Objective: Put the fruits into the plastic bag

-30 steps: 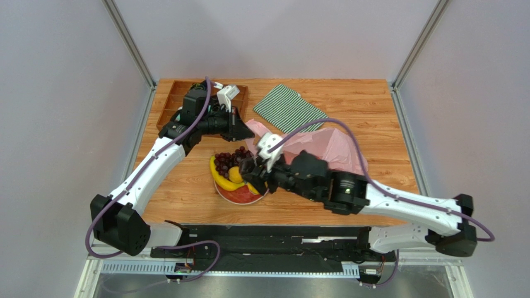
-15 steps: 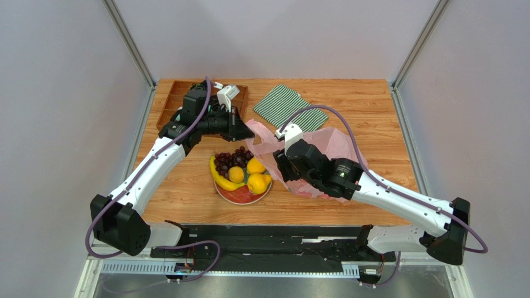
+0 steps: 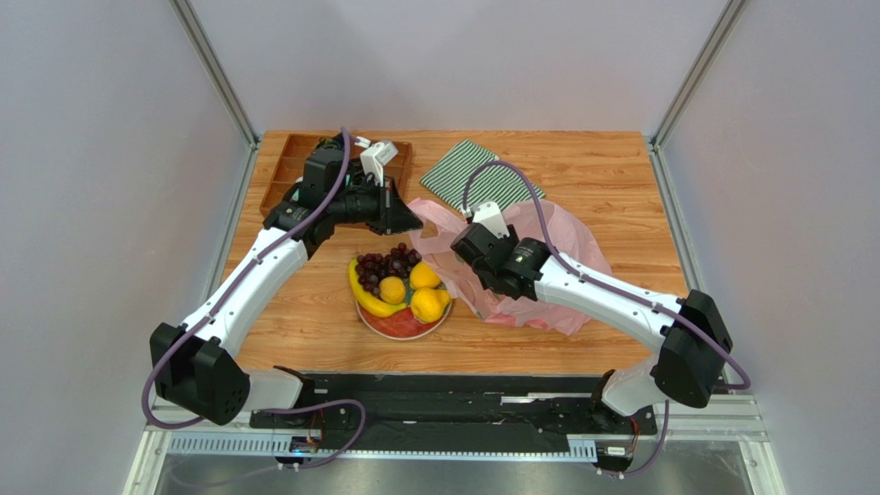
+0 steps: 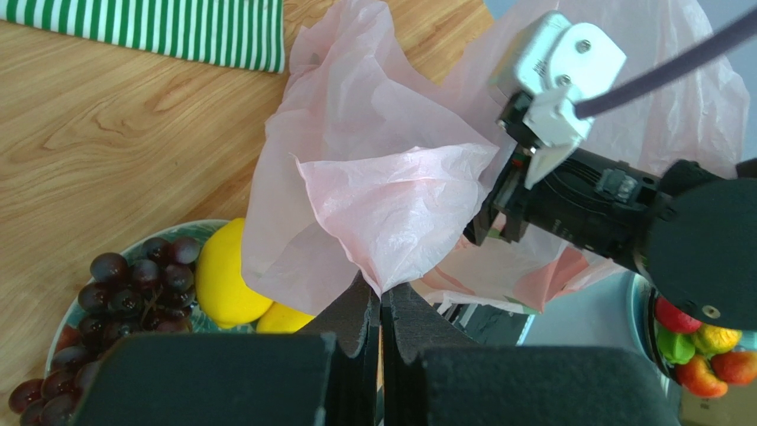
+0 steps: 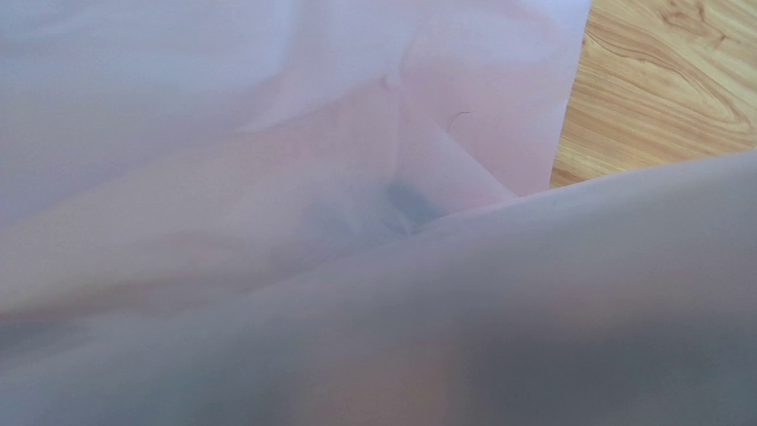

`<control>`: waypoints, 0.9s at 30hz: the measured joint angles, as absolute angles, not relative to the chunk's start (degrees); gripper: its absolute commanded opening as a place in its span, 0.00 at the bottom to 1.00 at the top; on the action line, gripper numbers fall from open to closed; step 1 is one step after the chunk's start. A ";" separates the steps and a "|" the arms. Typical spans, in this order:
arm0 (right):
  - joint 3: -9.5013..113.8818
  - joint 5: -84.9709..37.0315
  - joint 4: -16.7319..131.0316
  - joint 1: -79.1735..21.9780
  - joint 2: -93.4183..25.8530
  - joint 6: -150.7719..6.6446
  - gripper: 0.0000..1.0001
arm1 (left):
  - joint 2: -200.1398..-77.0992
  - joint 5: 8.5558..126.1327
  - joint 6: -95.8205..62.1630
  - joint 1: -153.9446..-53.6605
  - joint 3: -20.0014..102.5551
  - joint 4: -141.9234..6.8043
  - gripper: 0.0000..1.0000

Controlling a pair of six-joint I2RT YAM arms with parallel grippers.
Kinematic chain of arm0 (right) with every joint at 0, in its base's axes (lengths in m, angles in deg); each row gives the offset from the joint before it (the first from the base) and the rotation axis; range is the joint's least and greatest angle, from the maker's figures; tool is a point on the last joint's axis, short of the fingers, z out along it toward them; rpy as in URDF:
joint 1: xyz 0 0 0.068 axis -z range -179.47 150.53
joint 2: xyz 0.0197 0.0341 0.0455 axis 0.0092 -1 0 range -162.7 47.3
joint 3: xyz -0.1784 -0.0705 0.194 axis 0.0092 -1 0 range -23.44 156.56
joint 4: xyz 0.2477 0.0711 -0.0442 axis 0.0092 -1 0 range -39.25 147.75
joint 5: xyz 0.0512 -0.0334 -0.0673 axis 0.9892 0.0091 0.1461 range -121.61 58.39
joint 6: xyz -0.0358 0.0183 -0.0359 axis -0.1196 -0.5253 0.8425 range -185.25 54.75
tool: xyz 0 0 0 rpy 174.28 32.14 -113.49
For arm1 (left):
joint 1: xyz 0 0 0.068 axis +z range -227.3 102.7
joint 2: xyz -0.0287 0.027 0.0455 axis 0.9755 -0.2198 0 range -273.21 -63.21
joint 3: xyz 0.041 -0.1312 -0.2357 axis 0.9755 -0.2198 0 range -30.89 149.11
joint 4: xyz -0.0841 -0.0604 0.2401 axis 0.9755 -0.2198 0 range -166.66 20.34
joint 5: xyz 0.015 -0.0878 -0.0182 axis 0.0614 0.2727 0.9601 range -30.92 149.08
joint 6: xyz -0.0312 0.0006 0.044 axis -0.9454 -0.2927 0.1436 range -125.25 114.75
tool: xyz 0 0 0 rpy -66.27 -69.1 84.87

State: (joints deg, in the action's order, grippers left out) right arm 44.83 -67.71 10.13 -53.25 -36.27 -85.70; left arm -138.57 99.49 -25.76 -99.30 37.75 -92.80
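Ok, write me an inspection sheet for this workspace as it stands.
Surface: wooden table, undamaged where visible.
Job's things: pink plastic bag, crumpled, right of the red plate. The plate holds a grape bunch, banana, small orange and two yellow fruits.
Clutter: green-and-white striped cloth near the far edge; wooden tray at the far left corner, partly under the left arm.
Grippers: left gripper shut on the bag's edge, holding it up. The right gripper reaches into the bag, jaws hidden by plastic.
Cables: purple cable along each arm; the right one arcs above the cloth.
Surroundings: grey walls, metal frame posts.
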 measured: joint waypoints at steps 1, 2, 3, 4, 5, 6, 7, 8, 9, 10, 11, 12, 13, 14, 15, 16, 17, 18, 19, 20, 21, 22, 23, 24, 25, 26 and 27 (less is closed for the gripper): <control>44.59 -67.97 10.24 -52.59 -36.73 -86.02 0.24 | -138.57 99.49 -25.76 -99.30 37.75 -92.80 0.00; 44.04 -68.10 10.37 -51.89 -36.88 -86.29 0.24 | -138.57 99.49 -25.76 -99.30 37.75 -92.80 0.00; 43.51 -68.21 10.37 -51.39 -36.88 -86.46 0.25 | -138.57 99.49 -25.76 -99.30 37.75 -92.80 0.00; 42.53 -68.23 10.52 -50.52 -36.88 -86.64 0.29 | -138.57 99.49 -25.76 -99.30 37.75 -92.80 0.00; 41.48 -68.19 10.65 -49.69 -36.88 -86.79 0.30 | -138.57 99.49 -25.76 -99.30 37.75 -92.80 0.00; 40.39 -68.12 10.68 -48.94 -36.88 -86.92 0.32 | -138.57 99.49 -25.76 -99.30 37.75 -92.80 0.00; 39.62 -68.04 10.59 -48.44 -36.88 -86.99 0.39 | -138.57 99.49 -25.78 -99.30 37.75 -92.80 0.00; 38.84 -67.97 10.57 -47.87 -36.88 -87.12 0.44 | -138.57 99.49 -25.76 -99.30 37.75 -92.80 0.00; 38.27 -67.93 10.61 -47.33 -36.88 -87.29 0.50 | -138.57 99.49 -25.76 -99.32 37.75 -92.80 0.00; 37.92 -67.77 10.61 -47.04 -36.91 -87.44 0.61 | -138.57 99.49 -25.76 -99.32 37.75 -92.80 0.00; 37.77 -67.64 10.63 -46.87 -36.91 -87.55 0.66 | -138.57 99.49 -25.76 -99.35 37.75 -92.80 0.00; 37.66 -67.47 10.65 -46.71 -36.93 -87.84 0.70 | -138.57 99.49 -25.76 -99.35 37.75 -92.80 0.00; 37.66 -67.23 10.70 -46.54 -36.95 -87.88 0.79 | -138.57 99.49 -25.78 -99.35 37.75 -92.80 0.00; 37.66 -66.99 10.81 -46.50 -36.99 -88.03 0.82 | -138.57 99.49 -25.76 -99.35 37.75 -92.80 0.00; 37.66 -66.83 10.94 -46.41 -37.04 -88.28 0.85 | -138.57 99.49 -25.78 -99.35 37.75 -92.80 0.00; 37.66 -66.57 11.09 -46.23 -37.10 -88.21 0.87 | -138.57 99.49 -25.78 -99.35 37.75 -92.80 0.00; 37.66 -66.26 11.20 -46.15 -37.30 -88.19 0.87 | -138.57 99.49 -25.76 -99.35 37.75 -92.80 0.00; 37.66 -66.05 11.31 -46.08 -37.47 -88.28 0.88 | -138.57 99.49 -25.76 -99.35 37.75 -92.80 0.00; 37.66 -65.87 11.35 -45.99 -37.82 -88.25 0.89 | -138.57 99.49 -25.76 -99.35 37.75 -92.80 0.00; 37.66 -65.70 11.35 -45.91 -37.98 -88.28 0.89 | -138.57 99.49 -25.78 -99.35 37.75 -92.80 0.00; 37.66 -65.54 11.33 -45.84 -38.13 -88.30 0.88 | -138.57 99.49 -25.76 -99.35 37.75 -92.80 0.00; 37.66 -65.46 11.35 -45.77 -38.15 -88.32 0.88 | -138.57 99.49 -25.76 -99.35 37.75 -92.80 0.00; 37.66 -65.39 11.38 -45.77 -38.15 -88.34 0.86 | -138.57 99.49 -25.76 -99.35 37.75 -92.80 0.00; 37.66 -65.37 11.42 -45.77 -38.15 -88.36 0.86 | -138.57 99.49 -25.76 -99.35 37.75 -92.80 0.00; 37.66 -65.19 11.49 -45.77 -38.15 -88.36 0.85 | -138.57 99.49 -25.76 -99.35 37.75 -92.80 0.00; 37.66 -65.13 11.55 -45.77 -38.15 -88.36 0.84 | -138.57 99.49 -25.76 -99.35 37.75 -92.80 0.00; 37.66 -65.08 11.64 -45.77 -38.13 -88.36 0.82 | -138.57 99.49 -25.76 -99.35 37.75 -92.80 0.00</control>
